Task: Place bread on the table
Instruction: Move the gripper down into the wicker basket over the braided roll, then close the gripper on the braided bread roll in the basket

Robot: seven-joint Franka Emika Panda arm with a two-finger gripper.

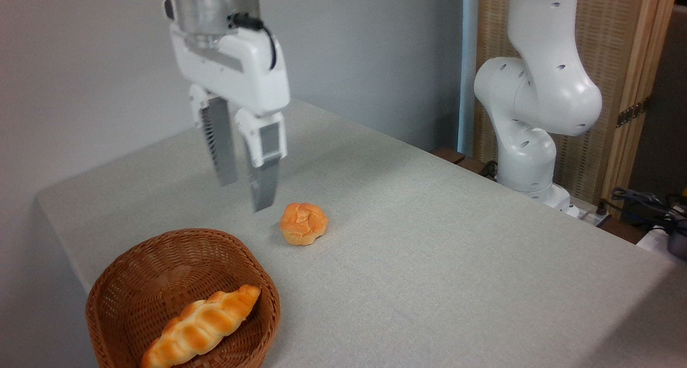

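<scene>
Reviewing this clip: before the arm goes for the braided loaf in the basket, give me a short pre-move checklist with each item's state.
1. Gripper open, empty: ok.
2. Bread in view, unobstructed from above: ok.
3. Bread lies inside the wicker basket, not yet on the table: ok as start state.
4. Gripper over the bread: not ok; it hangs above the cloth beyond the basket.
5. Round bun clear of the basket: ok.
6. Finger alignment across the loaf: cannot tell.

Bread (199, 325): golden-orange, braided ridges with paler seams. Basket (134, 260): brown woven wicker. Bun (304, 223): orange, lighter cracked top. Table (429, 260): light grey, finely textured cloth. Gripper (246, 193): white housing, grey fingers (221, 142), apparently ribbed; motion blur limits detail. Arm (536, 89): white.
</scene>
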